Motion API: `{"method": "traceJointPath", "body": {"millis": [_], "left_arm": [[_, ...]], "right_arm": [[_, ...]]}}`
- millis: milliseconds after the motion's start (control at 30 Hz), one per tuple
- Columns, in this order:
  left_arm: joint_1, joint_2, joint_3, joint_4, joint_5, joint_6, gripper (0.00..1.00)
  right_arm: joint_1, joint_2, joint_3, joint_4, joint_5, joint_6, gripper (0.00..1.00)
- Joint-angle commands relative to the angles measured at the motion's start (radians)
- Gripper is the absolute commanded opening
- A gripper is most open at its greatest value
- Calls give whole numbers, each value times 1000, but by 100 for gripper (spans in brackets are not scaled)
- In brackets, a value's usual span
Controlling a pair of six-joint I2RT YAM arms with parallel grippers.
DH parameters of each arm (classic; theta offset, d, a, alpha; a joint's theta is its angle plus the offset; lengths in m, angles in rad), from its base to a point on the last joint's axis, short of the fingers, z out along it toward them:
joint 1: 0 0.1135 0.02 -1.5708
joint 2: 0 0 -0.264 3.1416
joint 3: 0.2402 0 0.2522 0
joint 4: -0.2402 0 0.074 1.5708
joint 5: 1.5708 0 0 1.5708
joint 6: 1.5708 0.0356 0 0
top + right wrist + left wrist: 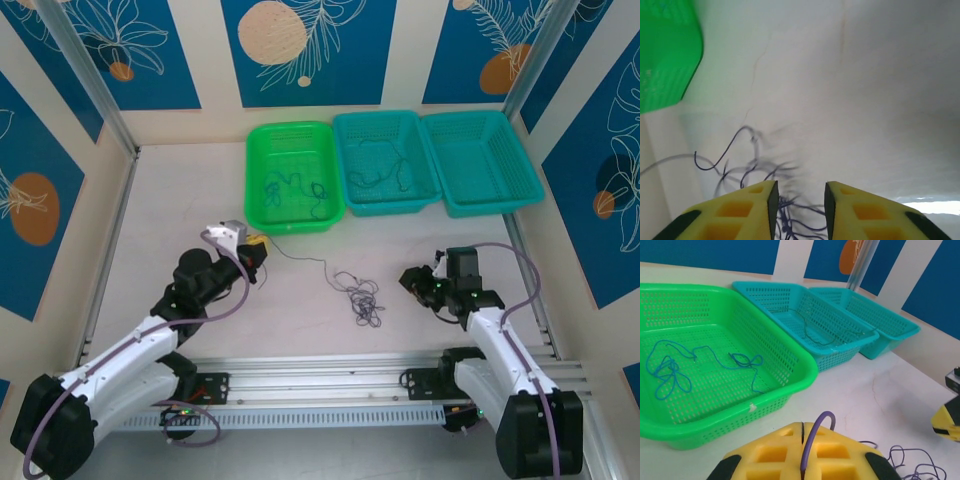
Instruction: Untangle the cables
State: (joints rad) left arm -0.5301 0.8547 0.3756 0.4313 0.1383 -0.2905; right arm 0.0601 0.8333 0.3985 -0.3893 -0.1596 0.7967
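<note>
A loose tangle of purple cables (pixel 361 297) lies on the table in front of the baskets. One thin strand (pixel 300 259) runs from it to my left gripper (pixel 254 250). In the left wrist view that gripper (pixel 803 432) is shut on the purple cable (pixel 818 426), which loops up out of the seam between the yellow fingers. My right gripper (pixel 414 281) sits just right of the tangle. Its jaws (pixel 801 192) stand apart, and blurred purple strands (pixel 760 167) lie ahead of and below the gap. A blue cable (pixel 670 371) lies in the green basket (pixel 805 385). A dark cable (pixel 385 170) lies in the middle teal basket (pixel 340 150).
Three baskets stand in a row at the back: the green one (pixel 252 170), the teal one beside it, and another teal one (pixel 520 150) at the right. A metal rail (pixel 320 372) runs along the near edge. Walls close in both sides.
</note>
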Motion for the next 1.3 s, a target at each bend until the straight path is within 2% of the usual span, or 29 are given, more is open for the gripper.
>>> {"method": "traceJointPath", "body": {"millis": [0,100,233,300,367,500,600,700,800,933,1033,1133,1200,1233,1267], "left_arm": [[10,-13,18,-10,49,-21,0],[11,-30,5,-5,43,-29,0],[10,-51,17,-34,34,-18,0],[9,-64,32,-63,22,-10,0],[9,-80,52,-111,-6,-1,0],[11,-116,114,-285,-174,-3,0],[30,-153,155,-416,-309,-12,0],[78,-208,172,-499,-390,-20,0],[149,-248,189,-575,-419,-36,0],[227,-267,178,-599,-367,-78,0],[244,-258,138,-523,-257,-102,0],[245,-225,95,-398,-112,-117,0],[244,-196,79,-317,-14,-125,0],[244,-183,78,-290,21,-128,0],[243,-172,82,-278,40,-128,0]], "right_arm": [[86,-46,127,-85,190,-52,39],[299,1,215,-108,348,-87,39],[624,192,303,-89,535,-80,39],[726,325,357,-102,591,-71,39],[779,462,415,-134,630,-28,39],[796,611,427,-105,627,48,38],[742,653,400,-132,646,126,38],[645,634,348,-191,686,200,36],[482,546,259,-206,675,243,35],[282,369,134,-146,586,240,36],[243,266,110,-112,541,202,38],[297,198,140,-74,527,76,42],[391,165,174,-50,568,-21,46],[460,153,193,-35,616,-75,53],[527,146,210,-18,668,-128,64]]}}
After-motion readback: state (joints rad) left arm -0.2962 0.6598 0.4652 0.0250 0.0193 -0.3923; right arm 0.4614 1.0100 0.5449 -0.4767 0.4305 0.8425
